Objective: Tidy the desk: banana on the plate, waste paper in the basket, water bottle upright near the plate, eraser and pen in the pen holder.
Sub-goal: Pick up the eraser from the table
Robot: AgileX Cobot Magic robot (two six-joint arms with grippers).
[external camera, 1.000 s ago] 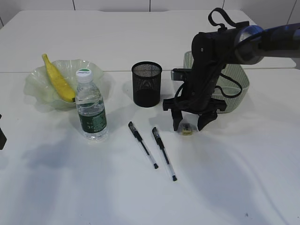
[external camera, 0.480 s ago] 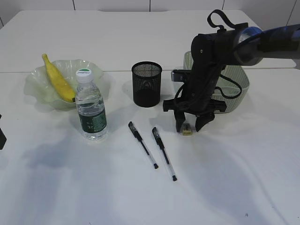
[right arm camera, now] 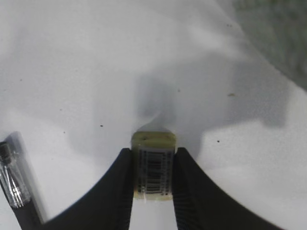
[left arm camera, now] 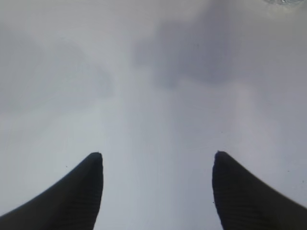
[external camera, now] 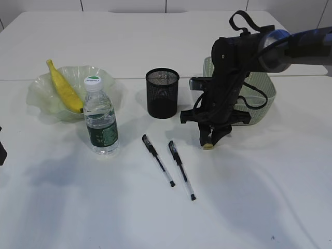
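Pale yellow, the eraser (right arm camera: 153, 165) is clamped between the jaws of the right gripper (external camera: 211, 139) on the white surface (external camera: 259, 197), at four o'clock from the pen holder (external camera: 163, 93). The left gripper (left arm camera: 157, 165) is held open over bare surface.

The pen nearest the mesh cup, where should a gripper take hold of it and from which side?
Grip the pen near mid-barrel, coming straight down from above. It lies flat on the desk, so only a top approach gets fingers to both sides. Set the jaws across its width. The second pen lies roughly parallel and close by, apart from it, so keep the jaw opening modest.
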